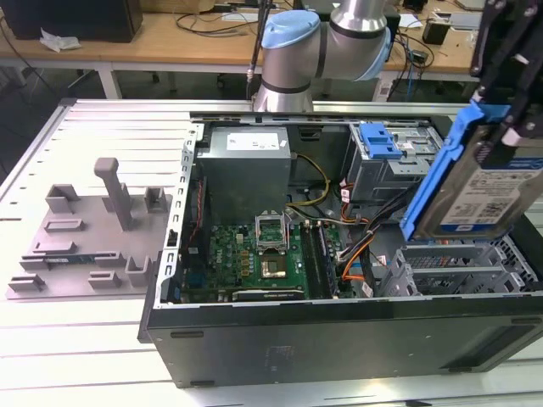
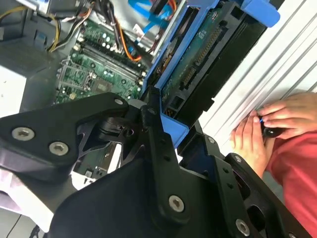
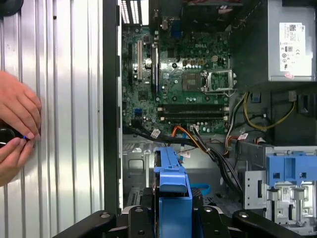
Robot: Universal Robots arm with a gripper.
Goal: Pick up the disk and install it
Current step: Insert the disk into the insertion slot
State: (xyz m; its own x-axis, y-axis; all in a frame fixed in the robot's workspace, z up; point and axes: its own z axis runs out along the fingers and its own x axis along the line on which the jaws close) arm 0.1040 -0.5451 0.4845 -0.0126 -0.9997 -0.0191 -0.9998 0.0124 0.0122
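The gripper (image 1: 502, 127) is clenched on the blue-framed disk (image 1: 479, 199), which it holds tilted above the end of the open computer case (image 1: 339, 339) at the exterior view's right.

In the exterior view the picture's edge cuts off the gripper's upper part and the disk's far corner. In the first wrist view a person's hands (image 3: 17, 129) pinch a small dark object too hidden to identify. The case lies on a pale slatted metal table (image 1: 93, 136), with wooden desks (image 1: 170, 38) strewn with cables behind. Inside the case are a green motherboard (image 1: 254, 254), a grey power supply (image 1: 246, 170), loose orange and yellow wires, and a grey drive cage (image 1: 382, 174) with a blue latch piece (image 1: 379, 140) on top, just beside the disk. A grey fixture tray (image 1: 93, 229) sits on the table at the exterior view's left.
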